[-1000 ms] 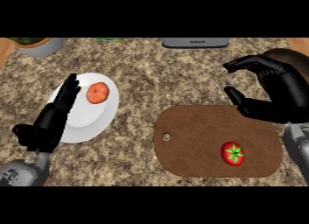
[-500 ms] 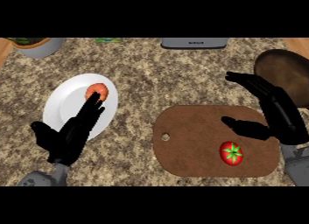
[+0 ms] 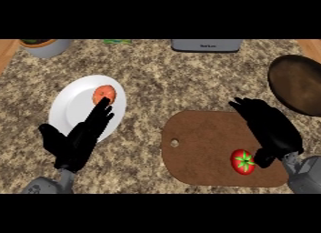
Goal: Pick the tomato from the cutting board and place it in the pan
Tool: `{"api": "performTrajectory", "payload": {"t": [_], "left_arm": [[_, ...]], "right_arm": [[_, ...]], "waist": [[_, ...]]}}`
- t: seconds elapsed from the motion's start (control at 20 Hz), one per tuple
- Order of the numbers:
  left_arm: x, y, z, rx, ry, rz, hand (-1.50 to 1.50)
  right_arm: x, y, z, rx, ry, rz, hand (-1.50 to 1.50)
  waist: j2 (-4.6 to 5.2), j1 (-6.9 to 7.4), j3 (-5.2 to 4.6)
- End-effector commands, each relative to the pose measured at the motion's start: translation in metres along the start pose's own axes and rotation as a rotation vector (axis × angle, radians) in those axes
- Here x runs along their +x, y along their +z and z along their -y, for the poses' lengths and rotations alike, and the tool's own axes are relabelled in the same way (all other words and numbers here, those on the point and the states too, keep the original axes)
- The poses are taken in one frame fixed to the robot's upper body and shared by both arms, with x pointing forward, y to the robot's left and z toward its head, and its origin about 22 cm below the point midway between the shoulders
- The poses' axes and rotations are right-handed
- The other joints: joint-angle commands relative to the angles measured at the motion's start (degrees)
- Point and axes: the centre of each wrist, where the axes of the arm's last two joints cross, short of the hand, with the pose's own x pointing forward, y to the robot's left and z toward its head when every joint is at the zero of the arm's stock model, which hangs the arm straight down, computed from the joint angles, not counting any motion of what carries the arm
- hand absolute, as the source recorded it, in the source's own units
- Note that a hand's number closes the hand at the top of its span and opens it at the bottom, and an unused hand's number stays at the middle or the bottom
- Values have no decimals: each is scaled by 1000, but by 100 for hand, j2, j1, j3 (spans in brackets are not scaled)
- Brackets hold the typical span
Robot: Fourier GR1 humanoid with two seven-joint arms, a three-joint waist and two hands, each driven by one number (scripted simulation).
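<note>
Right hand [image 3: 268, 129] is over the right end of the cutting board [image 3: 203, 150], fingers stretched out straight toward the far side, holding nothing. Its thumb hangs down at the near side, and the tomato [image 3: 243, 161] sits just beside that thumb, to the hand's left and nearer the robot, green star-shaped top facing up. Whether thumb and tomato actually touch, I cannot tell. Tomato is on the board, near its right front corner.

Beyond the hand and off to its right, there's the dark brown pan [image 3: 303, 84], close to the board's far right corner and running out of view at the right edge. Nothing lies between hand and pan.

Across to the left hand [image 3: 79, 139]: open too, fingers straight and together, pointing away, holding nothing. The fingertips lie over the middle of a white plate [image 3: 72, 102], and just past them on that plate rests a round orange-red object [image 3: 104, 94].

Far side of the speckled counter [image 3: 163, 73]: a grey plant pot at the left corner and a grey appliance [image 3: 206, 45] further right.
</note>
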Motion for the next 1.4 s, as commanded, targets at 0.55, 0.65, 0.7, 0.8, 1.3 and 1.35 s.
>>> {"api": "performTrajectory", "payload": {"t": [0.55, 0.65, 0.7, 0.8, 1.3, 1.35], "left_arm": [[-7, -1, -8, 13, 18, -4, 0], [-12, 2, -9, 25, 23, -27, 0], [-1, -4, -9, 14, 18, -25, 0], [10, -1, -15, 13, 20, 6, 0], [12, -2, -24, 20, 3, -5, 0], [9, -2, -12, 20, 22, -19, 0]], "right_arm": [[137, -15, -23, 537, 443, -305, -150], [157, -14, -34, 536, 424, -325, -150], [154, -23, -29, 539, 406, -353, -150], [159, -20, -26, 524, 402, -361, -150], [151, -14, -58, 469, 591, -458, -150], [139, -13, -52, 459, 587, -456, -150]], "waist": [[3, -80, 33], [7, -78, 40], [11, -91, 43], [-3, -101, 44], [0, -114, 46], [-1, -129, 50]]}}
